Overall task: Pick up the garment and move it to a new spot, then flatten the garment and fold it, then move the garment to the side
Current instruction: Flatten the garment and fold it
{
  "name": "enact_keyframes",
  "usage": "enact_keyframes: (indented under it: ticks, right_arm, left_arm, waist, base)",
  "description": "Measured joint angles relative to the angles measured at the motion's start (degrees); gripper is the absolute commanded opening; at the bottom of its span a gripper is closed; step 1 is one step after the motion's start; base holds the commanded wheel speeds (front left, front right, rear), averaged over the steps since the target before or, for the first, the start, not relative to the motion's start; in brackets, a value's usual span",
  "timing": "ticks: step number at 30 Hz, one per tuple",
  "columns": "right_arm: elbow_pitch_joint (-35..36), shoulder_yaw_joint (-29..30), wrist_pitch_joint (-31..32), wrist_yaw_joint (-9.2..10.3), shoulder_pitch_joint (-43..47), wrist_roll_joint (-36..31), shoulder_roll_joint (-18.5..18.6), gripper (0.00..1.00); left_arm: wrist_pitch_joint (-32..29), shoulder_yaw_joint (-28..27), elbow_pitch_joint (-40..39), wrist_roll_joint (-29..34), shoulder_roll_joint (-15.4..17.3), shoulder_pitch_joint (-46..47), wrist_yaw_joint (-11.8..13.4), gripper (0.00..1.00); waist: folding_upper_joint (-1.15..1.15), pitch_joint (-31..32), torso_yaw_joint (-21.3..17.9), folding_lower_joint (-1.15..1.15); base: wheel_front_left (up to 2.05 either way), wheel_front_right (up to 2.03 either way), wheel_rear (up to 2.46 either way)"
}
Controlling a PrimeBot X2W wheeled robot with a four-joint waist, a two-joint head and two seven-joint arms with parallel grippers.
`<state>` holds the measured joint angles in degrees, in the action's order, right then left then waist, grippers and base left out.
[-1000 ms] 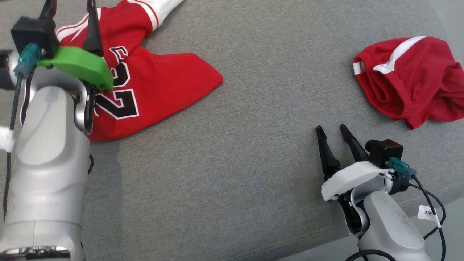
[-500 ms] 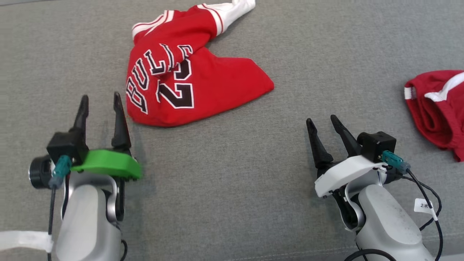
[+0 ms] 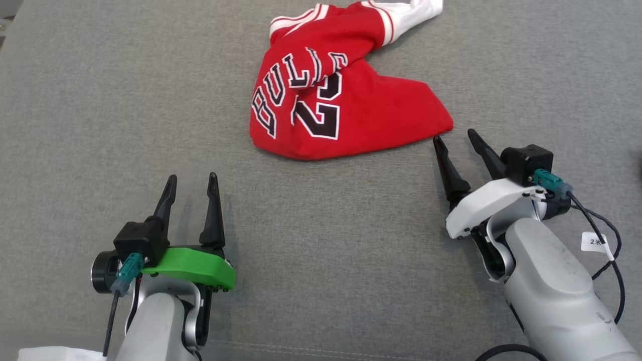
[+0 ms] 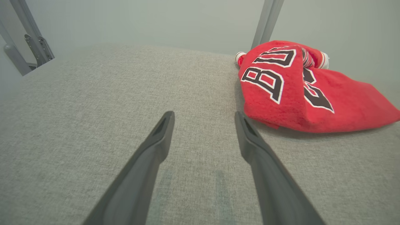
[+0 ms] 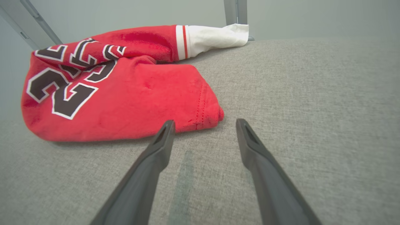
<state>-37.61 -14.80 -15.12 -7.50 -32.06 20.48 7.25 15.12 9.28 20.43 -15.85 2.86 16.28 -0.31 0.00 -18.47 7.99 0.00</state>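
The red Bulls jersey (image 3: pixel 346 108) is lying crumpled on the grey upholstered surface (image 3: pixel 100 100), at the far middle of the head view. It is folded over itself, with the lettering and the number 23 facing up.

Its long axis is running diagonally, from the rounded near-left fold up to the white sleeve (image 3: pixel 424 7) at the far right. A second lobe, the stitched hem corner (image 5: pixel 209 115), is pointing toward the robot's right.

The right gripper (image 3: pixel 454 134) is standing with its two fingers spread wide and holding nothing; its tips are sitting just beside that hem corner, not touching it. The left gripper (image 3: pixel 193 175) is also fully spread and empty, and is sitting well apart from the jersey, nearer the robot than the rounded fold.

The step in hand is judged to be the pick-up.
- Advance the right gripper so that the hem corner is passing between its fingers before closing.
- Bring the left gripper to the near-left fold and grip there.
- Raise both ends level, so that the cloth is hanging open and not bunching.
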Motion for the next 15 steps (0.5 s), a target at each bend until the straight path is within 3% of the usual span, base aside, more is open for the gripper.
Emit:
enact_keyframes:
  ticks: [7, 8, 9, 10, 12, 13, 15]
  right_arm:
    - [-5.0, -0.6, 0.0, 0.01, -3.3, 2.6, 0.5, 0.98]
    - [-5.3, -1.1, 0.0, 0.02, -3.9, 2.8, 0.6, 0.84]
    - [-5.4, -1.3, 0.0, 0.01, -4.4, 3.2, 0.6, 0.49]
    - [-5.5, -1.4, -0.1, 0.02, -4.8, 3.5, 0.7, 0.38]
    - [-5.4, -1.4, -0.1, 0.02, -5.3, 4.0, 0.8, 0.07]
    - [-5.5, -1.4, -0.1, 0.02, -5.5, 4.2, 0.9, 0.0]
    - [-5.7, -1.4, -0.1, 0.02, -5.9, 4.6, 0.9, 0.0]
  left_arm:
    - [0.0, 0.9, -1.2, -0.9, 0.0, 0.2, 0.8, 1.0]
    - [0.0, 0.9, -1.3, -1.2, 0.0, 0.2, 0.8, 1.0]
    - [0.0, 0.9, -1.3, -1.2, 0.0, 0.2, 0.8, 1.0]
    - [0.0, 1.0, -1.3, -1.2, 0.0, 0.2, 0.9, 1.0]
    - [0.0, 1.1, -1.5, -1.2, 0.0, 0.4, 0.9, 1.0]
    - [0.0, 1.1, -1.6, -1.2, 0.0, 0.5, 0.9, 1.0]
    - [0.0, 1.2, -1.6, -1.2, 0.0, 0.7, 0.9, 1.0]
  waist:
    - [0.0, -2.0, 4.3, 0.0]
    - [0.0, -2.4, 4.7, 0.0]
    - [0.0, -2.7, 5.0, 0.0]
    - [0.0, -3.0, 5.3, 0.0]
    - [0.0, -3.6, 5.7, 0.0]
    - [0.0, -3.8, 5.8, 0.0]
    - [0.0, -4.2, 5.9, 0.0]
  base:
    - [0.0, 0.0, 0.0]
    - [0.0, 0.0, 0.0]
    - [0.0, 0.0, 0.0]
    - [0.0, 0.0, 0.0]
    - [0.0, 0.0, 0.0]
    - [0.0, 0.0, 0.0]
    - [0.0, 0.0, 0.0]
